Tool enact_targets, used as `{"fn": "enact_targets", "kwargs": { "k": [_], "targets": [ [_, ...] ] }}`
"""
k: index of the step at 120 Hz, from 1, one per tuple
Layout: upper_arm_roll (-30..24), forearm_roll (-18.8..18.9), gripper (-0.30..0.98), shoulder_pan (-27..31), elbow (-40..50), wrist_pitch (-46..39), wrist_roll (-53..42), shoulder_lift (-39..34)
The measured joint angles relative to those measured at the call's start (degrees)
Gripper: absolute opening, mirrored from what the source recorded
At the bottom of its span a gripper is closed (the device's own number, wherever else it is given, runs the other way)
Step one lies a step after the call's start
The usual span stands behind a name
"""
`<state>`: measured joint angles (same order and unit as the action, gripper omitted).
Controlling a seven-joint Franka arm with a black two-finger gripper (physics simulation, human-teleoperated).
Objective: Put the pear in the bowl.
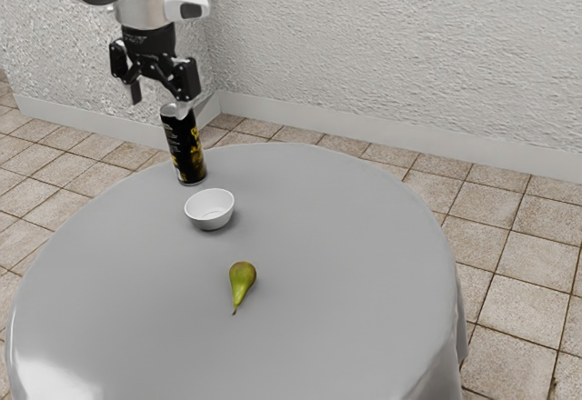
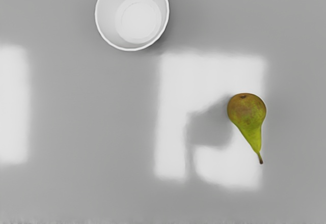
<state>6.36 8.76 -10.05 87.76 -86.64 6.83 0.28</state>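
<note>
At the exterior view's left, tool is raised, fingers spread, nothing gripped. Black can stands upright near it; a low sideways move risks a knock. Next, white bowl, upright and empty; clipping its rim during delivery could shift or tip it. Rightmost, pear lies on its side on table, outside the bowl. Hazard: its rounded, tapering body may roll or slip if pinched off-centre or near the stem.
</note>
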Motion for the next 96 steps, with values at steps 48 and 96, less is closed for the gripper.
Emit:
{"fn": "enact_targets", "kwargs": {
  "k": [48, 96],
  "targets": [
    [-4.2, -1.4, 0.69, 6.0, 6.7, -1.5, 1.2, -1.7],
    [-5.1, -15.6, 0.69, 4.5, 27.5, -14.1, 14.5, 0.4]
  ]
}}
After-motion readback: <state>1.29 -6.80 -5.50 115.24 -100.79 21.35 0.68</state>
